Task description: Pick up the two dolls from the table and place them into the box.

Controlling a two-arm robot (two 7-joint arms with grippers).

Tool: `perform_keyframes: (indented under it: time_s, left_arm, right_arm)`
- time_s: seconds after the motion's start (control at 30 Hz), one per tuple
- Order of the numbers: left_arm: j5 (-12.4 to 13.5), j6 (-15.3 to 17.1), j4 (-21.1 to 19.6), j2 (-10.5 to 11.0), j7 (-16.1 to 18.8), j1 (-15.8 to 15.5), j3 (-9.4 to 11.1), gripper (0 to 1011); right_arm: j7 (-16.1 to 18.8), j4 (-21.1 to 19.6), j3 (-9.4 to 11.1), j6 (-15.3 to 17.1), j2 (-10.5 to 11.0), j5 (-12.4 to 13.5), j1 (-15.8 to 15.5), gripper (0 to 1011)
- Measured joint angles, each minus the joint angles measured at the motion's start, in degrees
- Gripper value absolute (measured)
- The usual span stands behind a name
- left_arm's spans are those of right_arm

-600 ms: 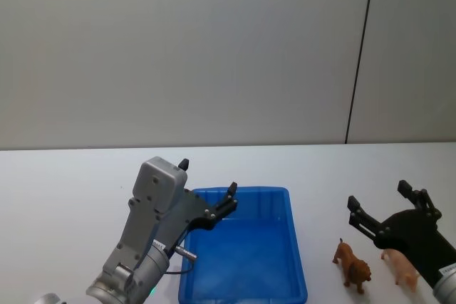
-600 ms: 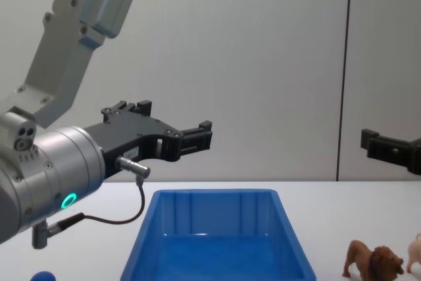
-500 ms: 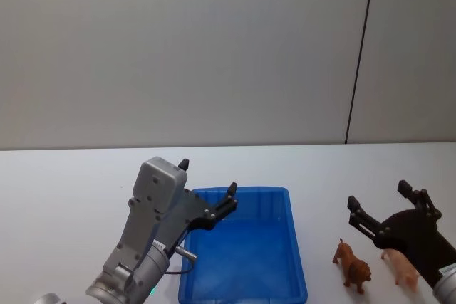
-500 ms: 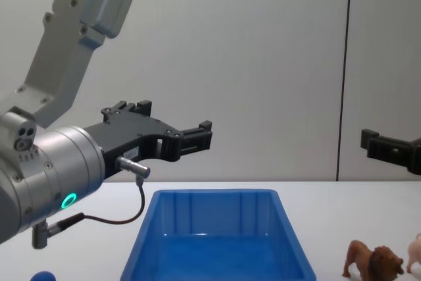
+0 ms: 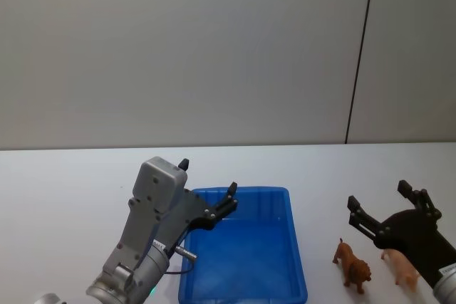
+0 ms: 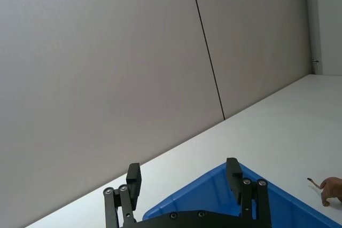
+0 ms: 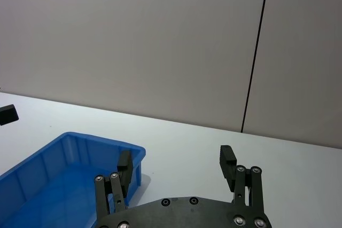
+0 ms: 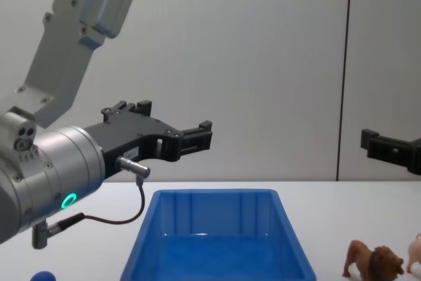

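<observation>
The blue box (image 5: 242, 191) sits on the white table (image 5: 71, 190) in front of me. To its right stand the two dolls, a brown lion (image 5: 353, 267) and, just right of it, a pale pink pig (image 5: 401, 267). My left gripper (image 5: 208, 177) hangs open over the box's near left part, holding nothing. My right gripper (image 5: 377, 194) is open and empty too, hovering above and slightly behind the dolls. In the chest view the lion (image 8: 372, 262) and pig (image 8: 414, 251) stand at the lower right, well below the right gripper (image 8: 388, 146).
A small blue rounded object (image 8: 43, 276) lies on the table at the near left, under my left arm. A grey wall with a dark vertical seam stands behind the table. Bare white tabletop stretches behind the box and to its left.
</observation>
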Motion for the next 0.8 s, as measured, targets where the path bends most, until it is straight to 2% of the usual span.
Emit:
perform_keyframes:
  time_s: [0.37,0.57,0.8]
  left_arm:
    - [0.0,0.0,0.0,0.0,0.0,0.0,0.0,1001]
    - [0.0,0.0,0.0,0.0,0.0,0.0,0.0,1001]
    - [0.0,0.0,0.0,0.0,0.0,0.0,0.0,1001]
  right_arm:
    - [0.3,0.3,0.2,0.4,0.4,0.0,-0.1,1001]
    - [1.2,0.7,0.7,1.5,1.4,0.0,-0.8,1001]
    - [2.7,1.4,1.7,3.1,3.6,0.3,-2.9,1001]
